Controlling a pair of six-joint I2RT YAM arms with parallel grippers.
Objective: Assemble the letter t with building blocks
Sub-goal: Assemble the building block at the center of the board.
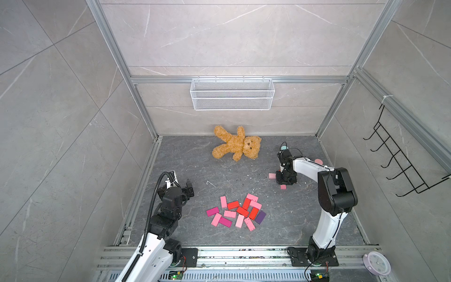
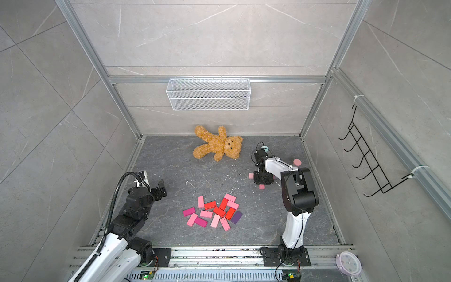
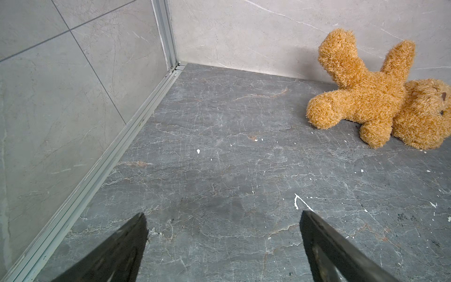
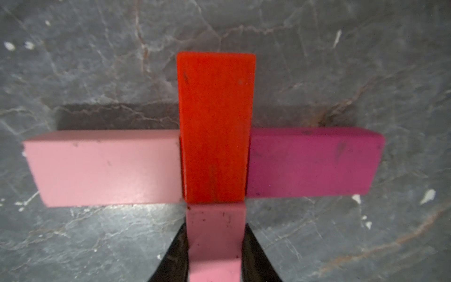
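Now the right gripper (image 4: 215, 228) is clamped on a pink stem block (image 4: 216, 244), one finger pressed to each long side, and the block seems to lie flat on the tabletop (image 4: 73, 244). Its free end butts against the end of a red block (image 4: 216, 127), so the two make one straight stem. A light pink block (image 4: 105, 168) and a magenta block (image 4: 312, 161) flank the red block, touching its sides, and form the crossbar. This figure sits near the right edge of the tabletop, toward the far side. In both top views the gripper covers most of it.

I judge the step in hand to be seating the lower stem piece, and the letter looks formed. The next move calls for parting the fingers gently and lifting straight up, since any sideways drag would knock the stem out of line.

Further out, the loose blocks (image 1: 235, 212) lie heaped mid-tabletop toward the near edge, well apart from the figure. The left gripper (image 3: 222, 214), fingers wide apart and holding nothing, hovers over bare tabletop near the left edge. A teddy bear (image 1: 236, 144) lies at the far edge.
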